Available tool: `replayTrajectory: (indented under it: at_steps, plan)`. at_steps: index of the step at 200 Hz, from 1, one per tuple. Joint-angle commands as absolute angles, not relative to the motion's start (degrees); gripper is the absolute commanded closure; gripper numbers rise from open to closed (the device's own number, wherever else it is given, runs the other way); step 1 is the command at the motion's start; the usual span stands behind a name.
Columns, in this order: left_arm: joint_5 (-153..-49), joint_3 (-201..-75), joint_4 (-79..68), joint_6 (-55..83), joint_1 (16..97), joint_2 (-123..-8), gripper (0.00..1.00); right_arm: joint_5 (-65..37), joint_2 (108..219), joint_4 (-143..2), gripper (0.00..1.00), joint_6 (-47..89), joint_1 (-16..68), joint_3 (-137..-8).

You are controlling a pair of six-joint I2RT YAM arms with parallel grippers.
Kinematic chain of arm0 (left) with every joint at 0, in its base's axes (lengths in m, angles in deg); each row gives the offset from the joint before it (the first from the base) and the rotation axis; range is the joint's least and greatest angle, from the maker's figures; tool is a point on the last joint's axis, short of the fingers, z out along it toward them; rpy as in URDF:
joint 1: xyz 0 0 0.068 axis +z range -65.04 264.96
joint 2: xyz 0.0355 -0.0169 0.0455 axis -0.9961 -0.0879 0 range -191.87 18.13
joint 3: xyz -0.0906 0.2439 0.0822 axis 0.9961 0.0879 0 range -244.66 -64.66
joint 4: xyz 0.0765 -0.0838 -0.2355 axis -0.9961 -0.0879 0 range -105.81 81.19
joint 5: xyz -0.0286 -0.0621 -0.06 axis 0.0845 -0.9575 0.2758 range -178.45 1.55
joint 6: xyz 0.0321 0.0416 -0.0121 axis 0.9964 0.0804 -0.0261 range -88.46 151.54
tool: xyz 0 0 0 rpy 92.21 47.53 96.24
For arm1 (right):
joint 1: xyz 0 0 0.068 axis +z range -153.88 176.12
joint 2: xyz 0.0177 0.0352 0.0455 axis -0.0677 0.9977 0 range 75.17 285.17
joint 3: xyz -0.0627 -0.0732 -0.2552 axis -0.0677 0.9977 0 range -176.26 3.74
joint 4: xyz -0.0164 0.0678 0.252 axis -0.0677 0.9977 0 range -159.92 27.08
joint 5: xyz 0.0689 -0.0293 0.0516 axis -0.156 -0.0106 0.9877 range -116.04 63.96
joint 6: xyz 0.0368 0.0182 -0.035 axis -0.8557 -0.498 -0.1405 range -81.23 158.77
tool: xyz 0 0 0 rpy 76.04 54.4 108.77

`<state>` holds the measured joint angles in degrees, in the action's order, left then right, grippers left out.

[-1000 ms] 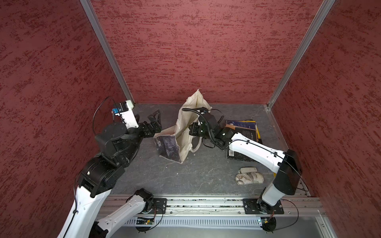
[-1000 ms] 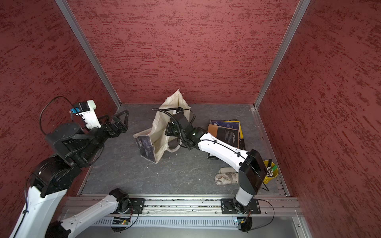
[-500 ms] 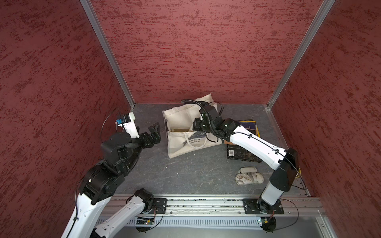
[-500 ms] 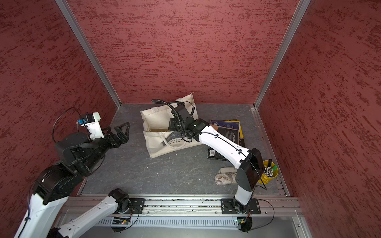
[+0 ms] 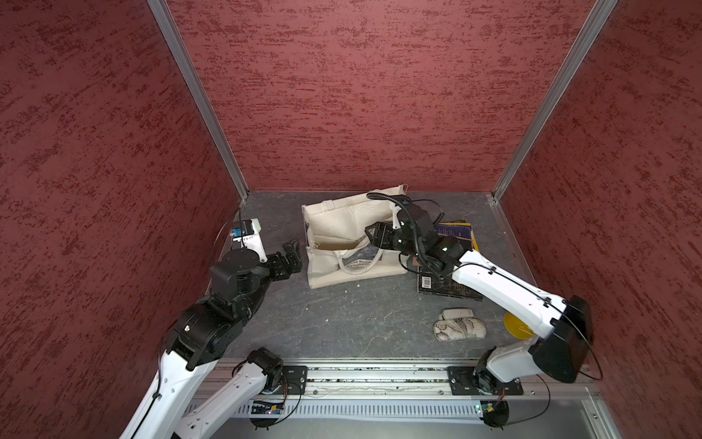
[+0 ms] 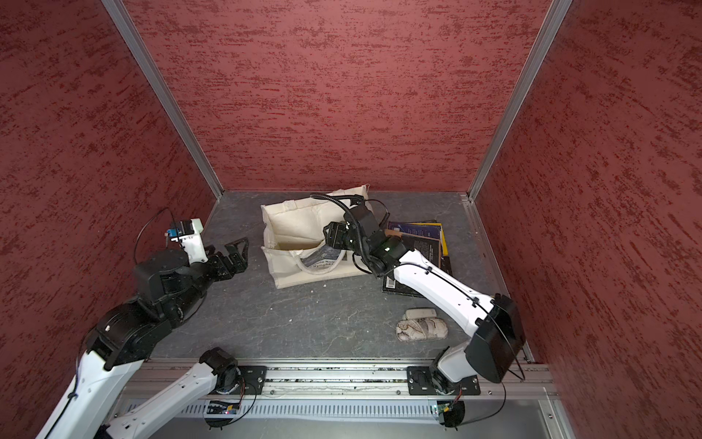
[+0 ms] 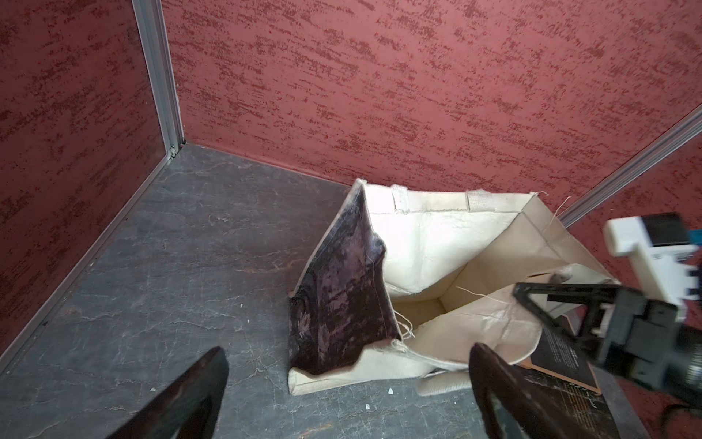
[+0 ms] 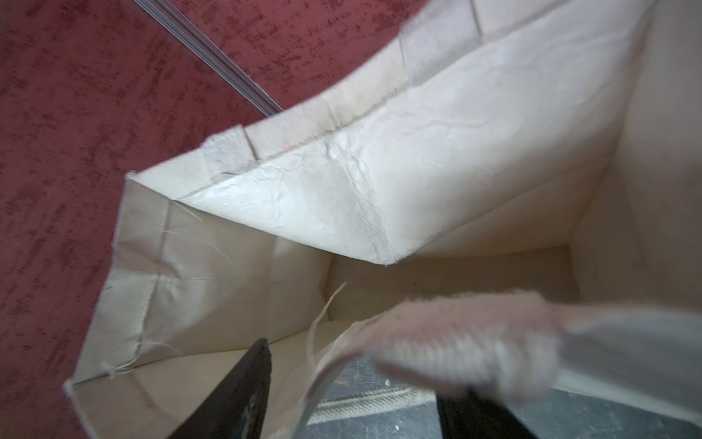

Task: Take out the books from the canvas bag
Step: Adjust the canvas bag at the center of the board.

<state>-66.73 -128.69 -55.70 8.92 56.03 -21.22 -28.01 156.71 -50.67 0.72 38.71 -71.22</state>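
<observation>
The cream canvas bag point(image 5: 342, 224) point(image 6: 300, 224) rests on the grey table with its mouth gaping; its dark print point(image 7: 334, 289) faces the front. Only bare fabric shows inside the canvas bag point(image 8: 380, 182). My right gripper point(image 5: 374, 235) point(image 6: 330, 233) point(image 8: 357, 380) hangs open over the bag's right rim, with a blurred handle strap point(image 8: 467, 334) loose between its jaws. The books point(image 5: 454, 230) point(image 6: 416, 232) lie piled right of the bag, partly under the right arm. My left gripper point(image 5: 292, 249) point(image 6: 237, 247) point(image 7: 347, 351) stands open just left of the bag, holding nothing.
A white patterned pouch point(image 5: 459, 328) point(image 6: 421, 328) lies at the front right. A yellow round thing point(image 5: 516, 327) sits behind the right arm. Red walls close in three sides; a metal rail point(image 5: 380, 374) runs along the front edge.
The right gripper, shut on the raised bag a second ago, lowered it onto the table and has now opened; the strap is slipping free. The left arm came down.
</observation>
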Motion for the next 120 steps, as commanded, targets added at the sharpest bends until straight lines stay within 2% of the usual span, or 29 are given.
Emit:
replayTrajectory:
  at_steps: [1,6,12,50,94,120]
  plan:
    - [-64.18,-126.3,-51.84,9.97,56.38,-21.15,0.0,-30.94,152.15,-53.48,0.14,4.16,38.81,-69.48]
    - [-63.98,-125.67,-51.27,10.04,56.53,-21.02,0.0,-30.97,151.17,-54.01,0.12,4.8,38.83,-68.89]
    - [-64.0,-124.93,-50.65,10.0,56.64,-20.98,0.0,-31.16,149.99,-54.22,0.02,5.35,38.83,-68.33]
    - [-64.85,-122.18,-47.81,9.92,58.5,-21.3,0.0,-31.28,143.39,-55.56,0.01,9.28,38.92,-65.81]
    - [-70.85,-118.73,-45.14,11.58,68.02,-20.67,0.0,-48.02,134.0,-63.8,0.01,18.87,38.55,-55.73]
    - [-72.66,-113.09,-41.27,10.97,73.2,-18.65,0.0,-62.24,130.59,-75.62,0.01,26.83,37.04,-43.06]
